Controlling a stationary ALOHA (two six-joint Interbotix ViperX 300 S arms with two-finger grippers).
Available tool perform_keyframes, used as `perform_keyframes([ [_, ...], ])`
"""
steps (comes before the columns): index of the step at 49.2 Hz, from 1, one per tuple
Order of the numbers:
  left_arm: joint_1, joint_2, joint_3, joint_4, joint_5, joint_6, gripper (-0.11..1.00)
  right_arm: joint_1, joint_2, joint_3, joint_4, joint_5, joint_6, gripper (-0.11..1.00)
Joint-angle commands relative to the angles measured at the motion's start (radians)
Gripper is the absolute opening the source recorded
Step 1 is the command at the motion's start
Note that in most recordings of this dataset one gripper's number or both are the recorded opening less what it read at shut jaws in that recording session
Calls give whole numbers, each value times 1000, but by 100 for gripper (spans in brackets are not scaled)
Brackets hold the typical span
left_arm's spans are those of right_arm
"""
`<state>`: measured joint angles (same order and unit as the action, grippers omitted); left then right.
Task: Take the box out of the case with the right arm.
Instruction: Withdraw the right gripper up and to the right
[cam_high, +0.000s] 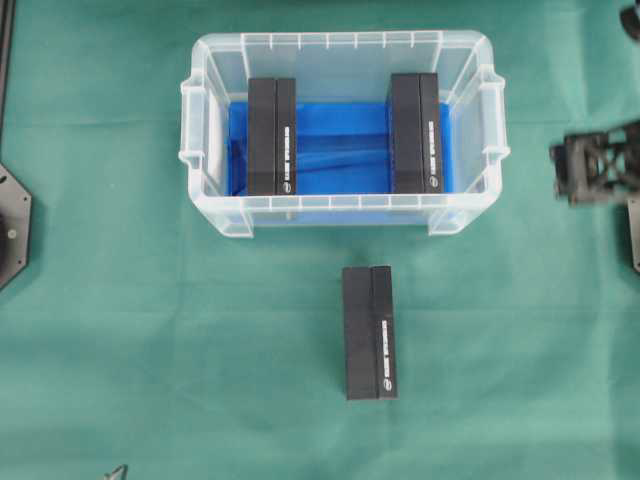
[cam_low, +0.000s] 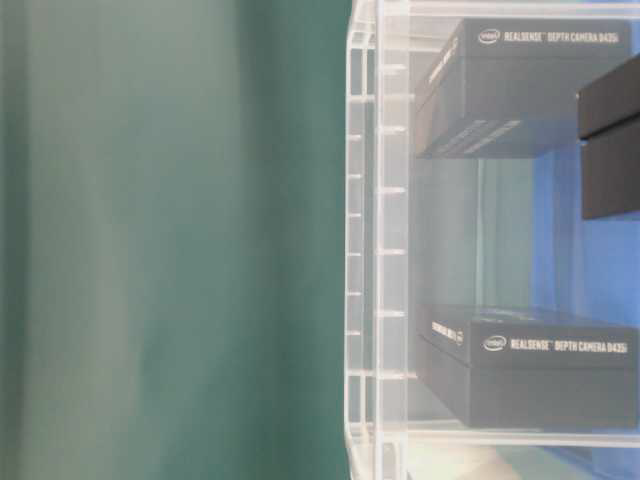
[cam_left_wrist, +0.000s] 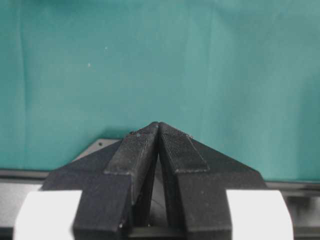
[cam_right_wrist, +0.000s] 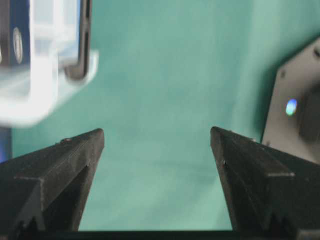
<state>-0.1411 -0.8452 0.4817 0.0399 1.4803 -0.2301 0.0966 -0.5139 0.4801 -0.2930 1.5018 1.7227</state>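
Note:
The case (cam_high: 340, 212), a clear tub with a blue floor, stands at the back middle of the green cloth. Two black boxes lie inside it, one at the left (cam_high: 271, 136) and one at the right (cam_high: 415, 132). A third black box (cam_high: 369, 332) lies on the cloth in front of the case. My right gripper (cam_high: 558, 170) hovers right of the case, apart from it, open with nothing between its fingers (cam_right_wrist: 85, 150). The right wrist view shows the case corner (cam_right_wrist: 45, 95) at upper left. My left gripper (cam_left_wrist: 158, 125) is shut and empty over bare cloth.
The table-level view looks through the case wall (cam_low: 380, 250) at both inner boxes (cam_low: 530, 85) (cam_low: 540, 365). A black base plate (cam_high: 10, 225) sits at the left edge. A grey plate with a small light (cam_right_wrist: 295, 107) lies right of the right gripper.

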Motion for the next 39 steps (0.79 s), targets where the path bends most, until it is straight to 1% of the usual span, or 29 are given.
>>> perform_keyframes([
  [1,3,6,-11,2,-5,2,2,-103,-14,-8,-5,-29,-87,86],
  [11,3,2,-11,2,-3,2,2,-298,-11,-9,14,-107,-298,86],
  [14,3,0,-11,2,-3,2,2,-339,-9,-8,29,-118,-344,86],
  [18,3,0,-11,2,-3,2,2,-376,-8,-9,51,-121,-387,86],
  [20,3,0,-11,2,-3,2,2,-383,-5,-8,58,-123,-397,86],
  [39,3,0,-11,3,-3,2,2,-383,2,-8,58,-123,-397,86],
])
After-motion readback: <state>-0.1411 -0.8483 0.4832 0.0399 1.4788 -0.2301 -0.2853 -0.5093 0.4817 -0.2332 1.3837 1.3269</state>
